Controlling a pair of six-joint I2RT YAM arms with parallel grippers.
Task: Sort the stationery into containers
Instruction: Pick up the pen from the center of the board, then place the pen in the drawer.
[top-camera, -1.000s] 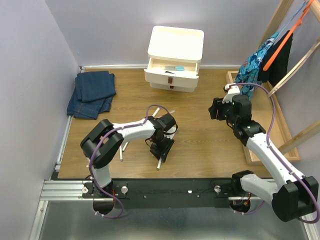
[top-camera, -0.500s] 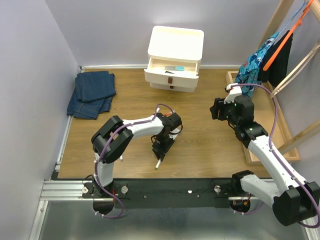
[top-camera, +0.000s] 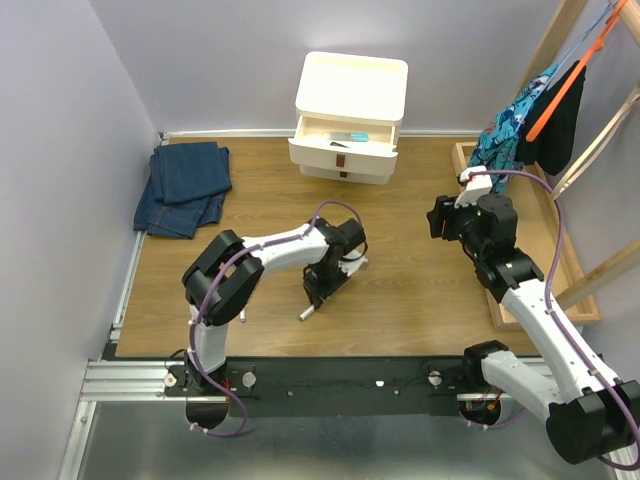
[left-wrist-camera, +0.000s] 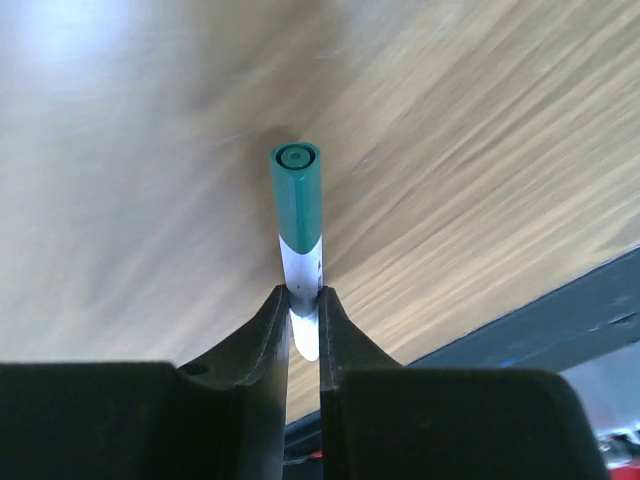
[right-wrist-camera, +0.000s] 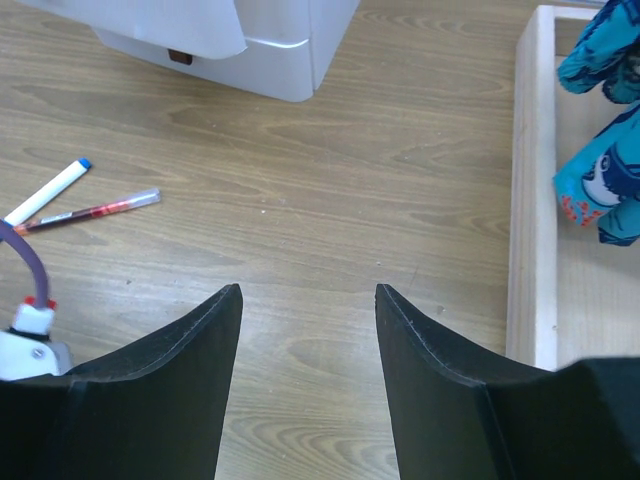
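Green-capped marker (left-wrist-camera: 298, 200) is pinched in the left gripper (left-wrist-camera: 303, 298), low at the table (top-camera: 410, 300) centre. Right gripper (right-wrist-camera: 308, 300) gapes, empty. Open top drawer (top-camera: 370, 152) holds something teal; blue-capped marker (right-wrist-camera: 45, 192) and red pen (right-wrist-camera: 90, 211) lie unsorted.

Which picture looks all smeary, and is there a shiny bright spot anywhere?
Left wrist view: the wooden table looks smeared, with a pale glare patch top left; the green-capped marker in the left tool is sharp. Right wrist view: wood grain crisp. Top view: evenly lit, sharp.
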